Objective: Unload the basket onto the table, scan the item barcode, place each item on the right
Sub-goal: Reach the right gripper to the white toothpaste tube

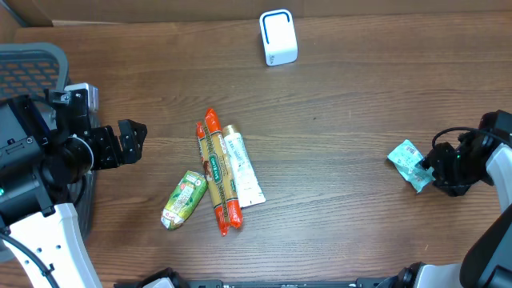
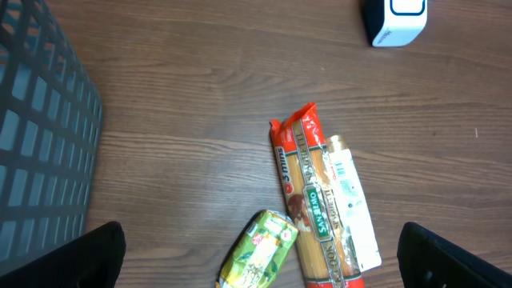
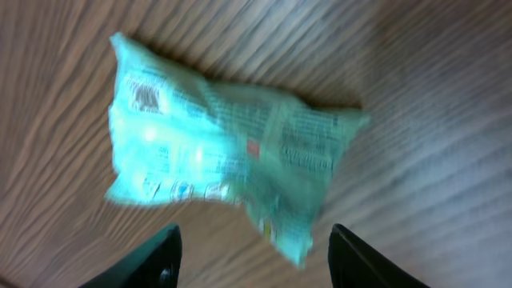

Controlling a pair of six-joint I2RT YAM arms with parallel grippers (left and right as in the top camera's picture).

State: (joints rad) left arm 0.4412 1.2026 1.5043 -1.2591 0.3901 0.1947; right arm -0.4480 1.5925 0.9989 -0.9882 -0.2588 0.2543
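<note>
A crumpled teal packet [image 1: 410,162] lies on the wooden table at the right; in the right wrist view the teal packet [image 3: 224,152] shows a small barcode near its upper left. My right gripper [image 1: 434,170] [image 3: 254,240] is open just to the right of it, with the packet's lower corner reaching between the spread fingers and touching neither. The white scanner [image 1: 278,37] [image 2: 396,20] stands at the far middle of the table. My left gripper [image 1: 134,142] [image 2: 260,256] hangs wide open at the left, holding nothing.
In the middle lie a red-ended pasta packet [image 1: 218,172] [image 2: 312,200], a white packet [image 1: 242,168] [image 2: 352,208] and a green packet [image 1: 184,200] [image 2: 264,244]. A grey mesh basket [image 1: 32,68] [image 2: 40,136] stands at the far left.
</note>
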